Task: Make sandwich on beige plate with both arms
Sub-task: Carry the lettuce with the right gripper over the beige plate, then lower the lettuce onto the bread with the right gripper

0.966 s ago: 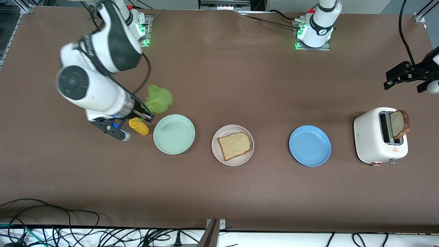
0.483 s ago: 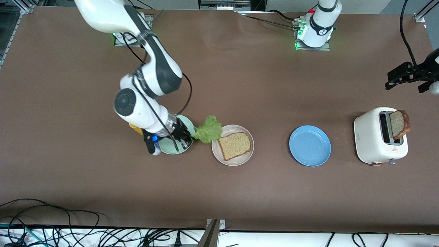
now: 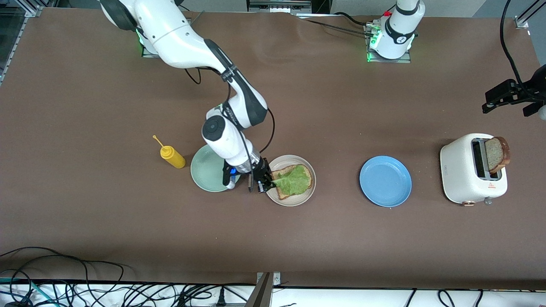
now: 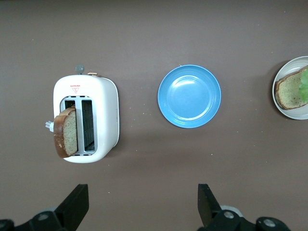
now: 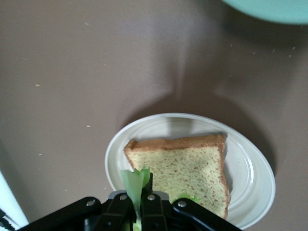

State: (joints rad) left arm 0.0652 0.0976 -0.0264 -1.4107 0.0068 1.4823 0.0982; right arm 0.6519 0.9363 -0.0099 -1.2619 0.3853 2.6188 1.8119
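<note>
- Since the earlier frames the right arm (image 3: pixel 222 106) has swung from the bottle's end of the table to the beige plate (image 3: pixel 273 198), carrying the lettuce (image 3: pixel 294 180) from beside the mint plate (image 3: pixel 204 170) onto the bread slice (image 3: pixel 283 192).
- Right gripper (image 3: pixel 261 184) sits low at the beige plate's rim on the mint-plate side, fingers pinched on the lettuce edge; the right wrist view shows a green strip (image 5: pixel 134 185) between the closed fingers.
- Lettuce now covers most of the slice, which lies flat on the beige plate in the middle of the plate row.
- Mint plate lies just beside the beige plate, partly under the right wrist.
- Yellow bottle (image 3: pixel 172 156) lies on its side next to the mint plate, toward the right arm's end, apart from the arm.
- Blue plate (image 3: pixel 385 181) lies well apart from the beige plate, toward the left arm's end, with bare table between.
- Toaster (image 3: pixel 463 179) stands past the blue plate, a second slice (image 3: pixel 497 153) upright in its slot.
- Left gripper (image 4: pixel 142 204) waits in the air over the table near the toaster, fingers spread wide.
</note>
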